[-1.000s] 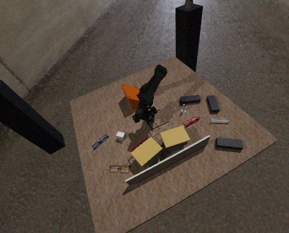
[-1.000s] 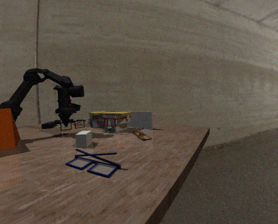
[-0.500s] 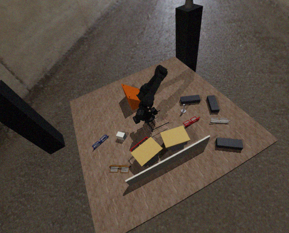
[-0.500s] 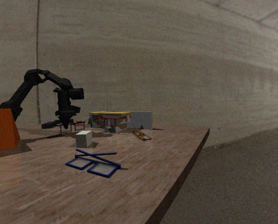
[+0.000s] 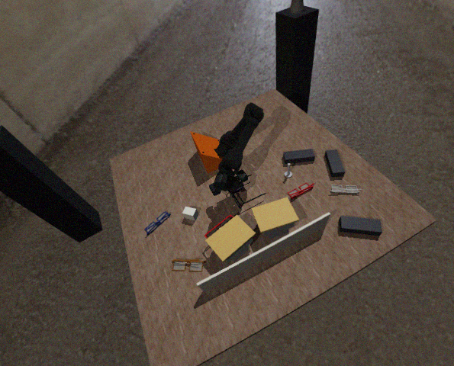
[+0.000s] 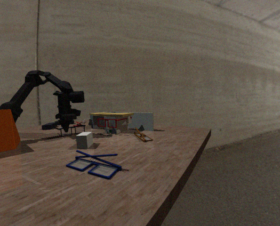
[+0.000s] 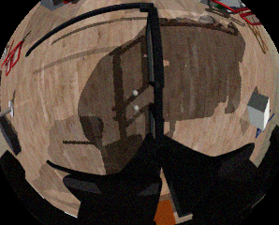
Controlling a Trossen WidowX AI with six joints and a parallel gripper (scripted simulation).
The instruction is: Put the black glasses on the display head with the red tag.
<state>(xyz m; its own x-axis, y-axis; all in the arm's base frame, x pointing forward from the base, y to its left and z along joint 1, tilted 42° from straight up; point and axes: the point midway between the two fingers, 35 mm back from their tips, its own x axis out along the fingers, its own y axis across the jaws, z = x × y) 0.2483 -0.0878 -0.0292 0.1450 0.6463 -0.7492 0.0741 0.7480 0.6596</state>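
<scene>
My gripper [image 5: 235, 191] [image 6: 66, 128] [image 7: 154, 137] points down, shut on the black glasses [image 5: 255, 197] [image 6: 75, 126] [image 7: 154, 56], and holds them just above the wooden table [image 5: 159, 307]. It grips them at the front frame, and the temples stretch to the right, alongside the row of heads. Two display heads with flat yellow tops stand in front of a white panel [image 5: 266, 252] [image 6: 142, 120]: the left head [image 5: 230, 237] [image 6: 112, 113] and the right head [image 5: 275, 213]. The left head wears red glasses [image 5: 218, 225] [image 6: 108, 122]. I cannot make out any red tag.
A white cube [image 5: 189, 213] [image 6: 84, 140] [image 7: 259, 108] stands left of the gripper, and an orange wedge [image 5: 206, 151] [image 6: 1, 131] by the arm's base. Blue glasses [image 5: 157, 223] [image 6: 93, 165], amber glasses [image 5: 187, 264] [image 6: 142, 136], red glasses [image 5: 300, 191] and pale glasses [image 5: 344, 189] lie about. Dark blocks [image 5: 298, 155] [image 5: 360, 225] lie on the right.
</scene>
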